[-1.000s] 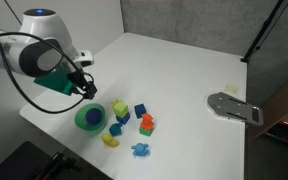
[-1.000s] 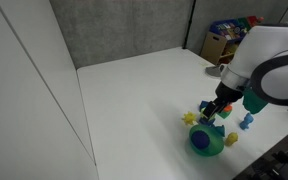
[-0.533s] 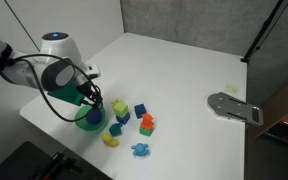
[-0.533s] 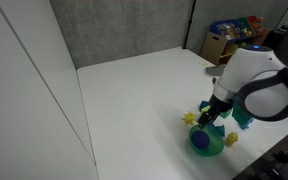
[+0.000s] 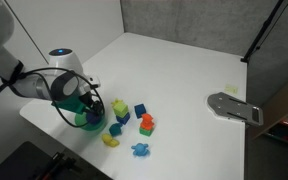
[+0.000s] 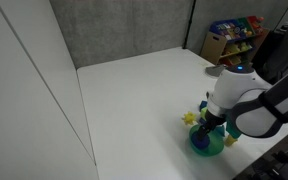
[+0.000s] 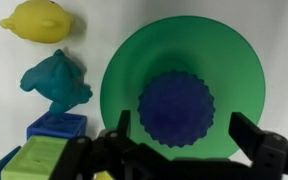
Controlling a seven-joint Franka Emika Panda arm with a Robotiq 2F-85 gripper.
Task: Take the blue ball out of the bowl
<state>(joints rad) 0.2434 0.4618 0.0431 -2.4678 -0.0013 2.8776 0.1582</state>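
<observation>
Claw (image 7: 182, 128) cropped by wrist view's bottom edge.

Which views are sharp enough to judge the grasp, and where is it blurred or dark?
Wrist view: blue ball and bowl sharp, claw dark and soft-focused. Both exterior views: coarse, arm blocking part of the bowl.

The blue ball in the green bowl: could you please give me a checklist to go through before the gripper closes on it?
1. The blue ball lies in the bowl: ok.
2. The gripper is open, fingers apart: ok.
3. Ball centred between the fingers in the wrist view: ok.
4. Fingers low enough around the ball: cannot tell.
5. Fingers clear of the bowl's wall: cannot tell.
6. The yellow toy and the teal toy lie outside the bowl, away from the fingers: ok.
</observation>
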